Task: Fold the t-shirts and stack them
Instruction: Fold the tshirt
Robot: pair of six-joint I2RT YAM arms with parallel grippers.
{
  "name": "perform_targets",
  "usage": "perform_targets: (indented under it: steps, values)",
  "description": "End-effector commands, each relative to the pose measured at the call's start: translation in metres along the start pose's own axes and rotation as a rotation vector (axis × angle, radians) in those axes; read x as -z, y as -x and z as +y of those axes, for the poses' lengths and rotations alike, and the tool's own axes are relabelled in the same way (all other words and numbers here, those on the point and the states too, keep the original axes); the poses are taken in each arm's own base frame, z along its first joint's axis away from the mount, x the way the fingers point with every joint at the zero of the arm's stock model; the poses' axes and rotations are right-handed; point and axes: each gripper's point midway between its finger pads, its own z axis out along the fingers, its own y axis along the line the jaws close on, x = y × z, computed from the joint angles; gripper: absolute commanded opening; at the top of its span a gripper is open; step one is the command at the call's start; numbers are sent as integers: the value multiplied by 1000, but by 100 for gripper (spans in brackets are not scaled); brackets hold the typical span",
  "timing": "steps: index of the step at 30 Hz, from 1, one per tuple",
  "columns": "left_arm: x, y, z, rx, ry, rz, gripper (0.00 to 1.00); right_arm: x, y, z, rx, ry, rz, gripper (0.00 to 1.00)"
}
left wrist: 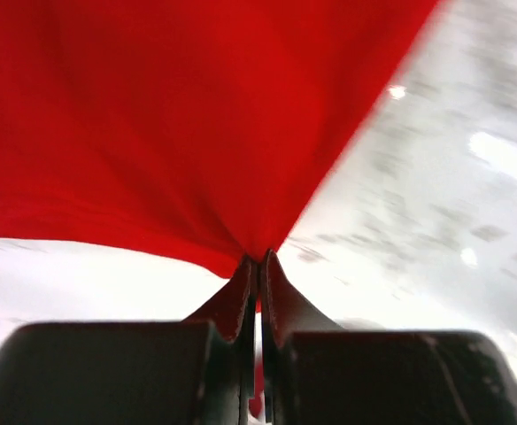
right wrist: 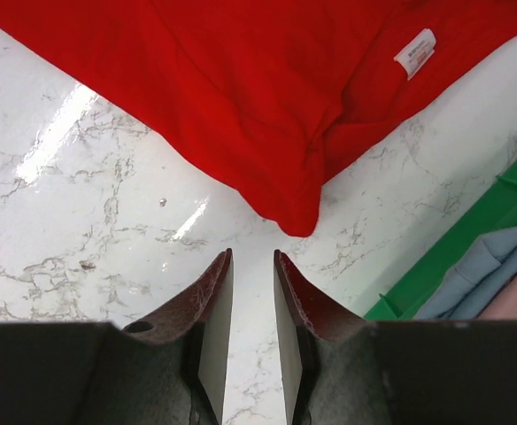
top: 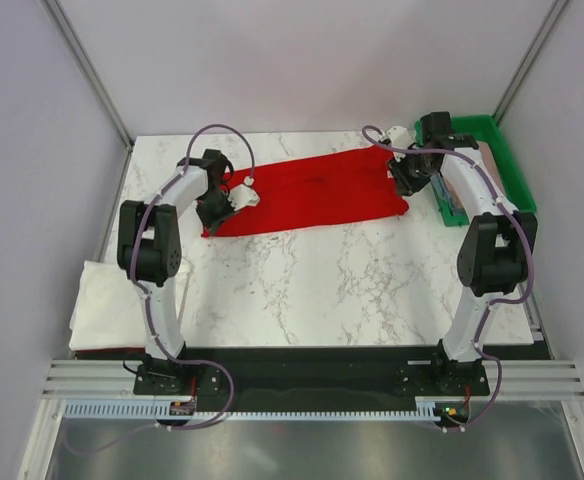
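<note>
The red t-shirt [top: 312,190] lies folded into a long band across the far half of the marble table. My left gripper [top: 219,213] is at its left end. In the left wrist view that gripper [left wrist: 258,258] is shut on the red t-shirt [left wrist: 179,115], with cloth pinched between the fingers and pulled taut. My right gripper [top: 404,188] is at the band's right end. It [right wrist: 252,252] stands open over bare marble, a little short of the shirt's near corner [right wrist: 296,217]. A small white label [right wrist: 415,53] shows on the red cloth. A white t-shirt [top: 112,300] lies folded at the table's left edge.
A green plastic tray [top: 507,165] stands at the far right, just beyond the right gripper. The right wrist view shows its rim [right wrist: 444,266] with pale blue cloth [right wrist: 484,266] inside. Grey walls close in the table on three sides.
</note>
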Motion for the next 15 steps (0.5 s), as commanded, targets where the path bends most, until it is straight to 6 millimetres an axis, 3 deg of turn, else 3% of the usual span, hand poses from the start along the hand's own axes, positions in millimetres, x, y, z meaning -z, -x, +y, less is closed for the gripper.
perform_targets:
  steps: [1,2,3,7,11,15]
  values:
    - [48,12,-62,-62,-25,-26,2,-12,3,9,17,2,13,33]
    - [45,1,-83,-72,-66,12,2,-19,3,13,26,7,24,32]
    - [58,1,-96,-77,-53,-1,2,-23,3,15,28,10,29,32]
    - [69,-2,-158,-148,-104,32,2,-43,6,25,52,17,53,31]
    - [71,-16,-202,-165,-160,80,3,-65,12,38,71,37,71,31]
    - [71,-22,-236,-174,-220,90,3,-81,19,38,75,19,70,31]
